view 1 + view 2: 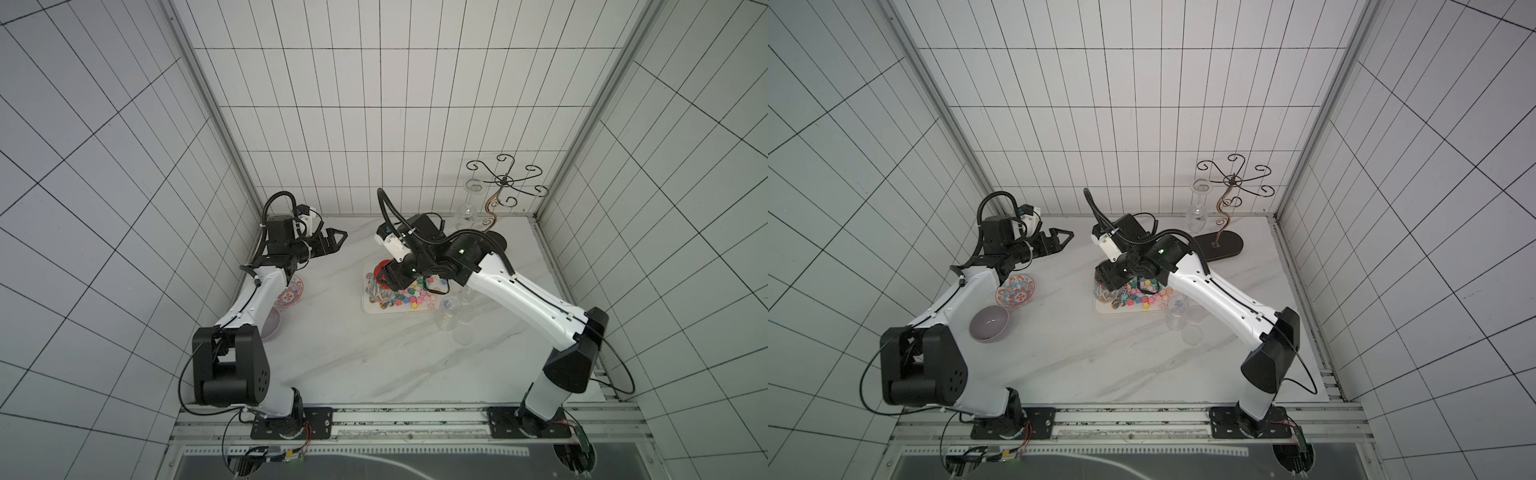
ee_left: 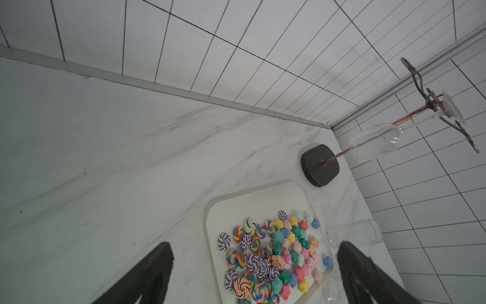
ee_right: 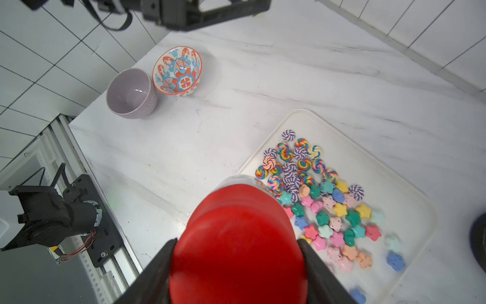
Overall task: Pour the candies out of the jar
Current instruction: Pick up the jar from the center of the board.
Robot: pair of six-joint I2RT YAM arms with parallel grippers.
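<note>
Candies (image 3: 328,210) are best shaken onto the tray (image 3: 381,168) from the upturned jar (image 3: 231,205) clamped by the right gripper (image 3: 236,243); left gripper (image 1: 337,242), at the tray's ten o'clock, spread wide.

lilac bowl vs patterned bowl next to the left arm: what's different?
Colour: the lilac bowl is plain; the patterned bowl has a red and blue design inside.
Shape: the lilac bowl has steeper walls; the patterned bowl flares out more.
Place: the patterned bowl sits farther back on the table; the lilac bowl is nearer the front edge.
Shared: both are upright, empty and side by side.
</note>
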